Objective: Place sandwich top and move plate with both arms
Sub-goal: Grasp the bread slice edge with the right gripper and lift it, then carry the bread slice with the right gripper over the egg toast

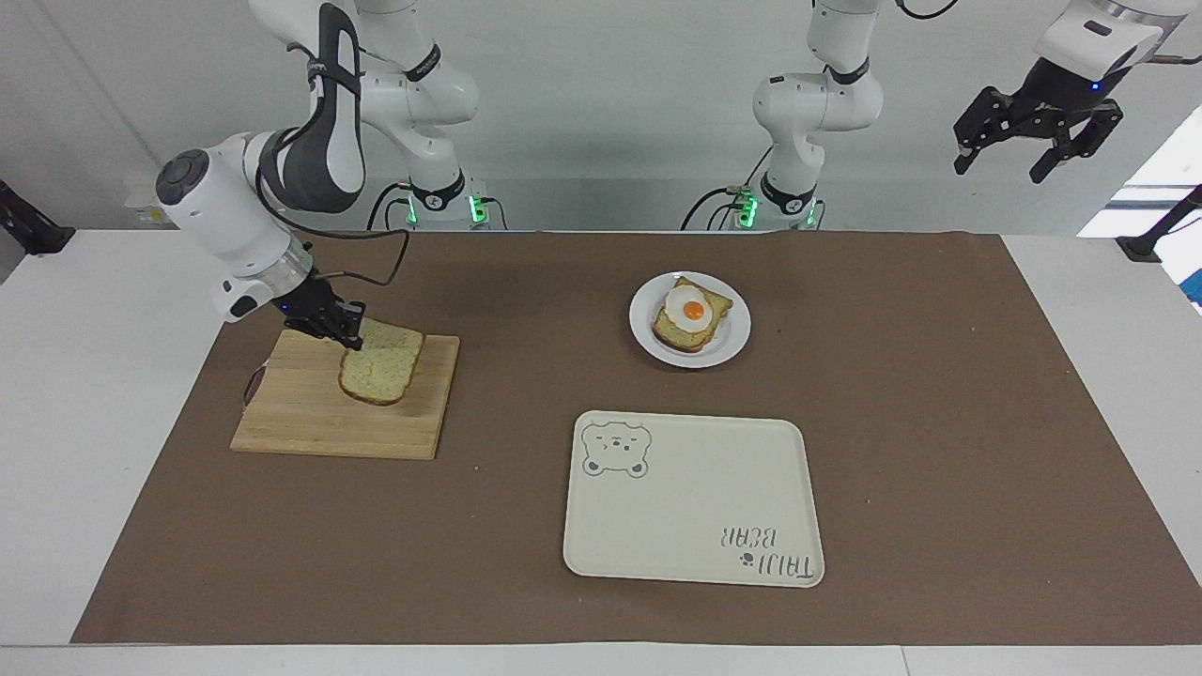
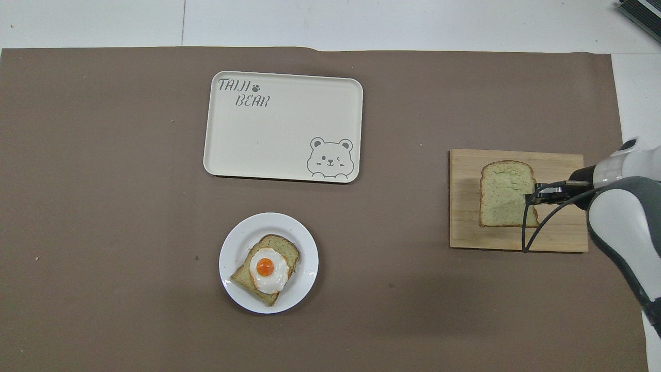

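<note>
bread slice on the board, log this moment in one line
right pincer: shut on bread slice, lifted over cutting board | left pincer: open, waiting raised | plate: egg toast on it

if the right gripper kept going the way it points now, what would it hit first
The right gripper, shut on the sandwich top, points slantwise down over the cutting board. Going on that way, the held slice would probably press into the board first; depth is hard to judge.
</note>
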Controlling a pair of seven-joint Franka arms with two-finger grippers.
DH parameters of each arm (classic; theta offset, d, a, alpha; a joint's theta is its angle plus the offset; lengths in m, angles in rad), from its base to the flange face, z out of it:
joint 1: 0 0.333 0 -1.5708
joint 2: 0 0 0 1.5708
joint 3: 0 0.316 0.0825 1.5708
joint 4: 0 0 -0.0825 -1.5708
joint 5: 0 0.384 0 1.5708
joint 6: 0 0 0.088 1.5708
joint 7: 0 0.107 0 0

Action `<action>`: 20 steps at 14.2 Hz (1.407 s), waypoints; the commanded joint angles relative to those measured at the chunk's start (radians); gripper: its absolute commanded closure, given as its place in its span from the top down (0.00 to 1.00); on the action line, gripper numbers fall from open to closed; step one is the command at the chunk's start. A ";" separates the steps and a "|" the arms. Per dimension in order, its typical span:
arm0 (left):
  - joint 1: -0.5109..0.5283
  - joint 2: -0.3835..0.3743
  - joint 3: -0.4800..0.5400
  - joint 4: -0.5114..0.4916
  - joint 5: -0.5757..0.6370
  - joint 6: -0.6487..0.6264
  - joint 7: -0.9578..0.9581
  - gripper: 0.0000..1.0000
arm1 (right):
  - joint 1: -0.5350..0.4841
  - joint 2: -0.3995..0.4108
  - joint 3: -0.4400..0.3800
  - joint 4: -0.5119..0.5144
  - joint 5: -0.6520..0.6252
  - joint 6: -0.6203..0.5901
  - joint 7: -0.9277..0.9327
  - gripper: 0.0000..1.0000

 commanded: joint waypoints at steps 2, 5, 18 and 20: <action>0.005 -0.026 -0.004 -0.033 0.006 0.010 -0.007 1.00 | -0.011 -0.076 0.005 0.032 0.026 -0.100 -0.032 0.00; 0.005 -0.026 -0.004 -0.033 0.006 0.010 -0.007 1.00 | -0.005 -0.090 0.010 0.044 0.024 -0.141 -0.014 0.00; 0.005 -0.026 -0.004 -0.033 0.006 0.010 -0.007 1.00 | 0.230 -0.088 0.051 0.041 0.034 -0.144 0.288 0.00; 0.005 -0.026 -0.004 -0.033 0.006 0.010 -0.007 1.00 | 0.254 -0.085 0.053 0.037 0.085 -0.151 0.288 0.00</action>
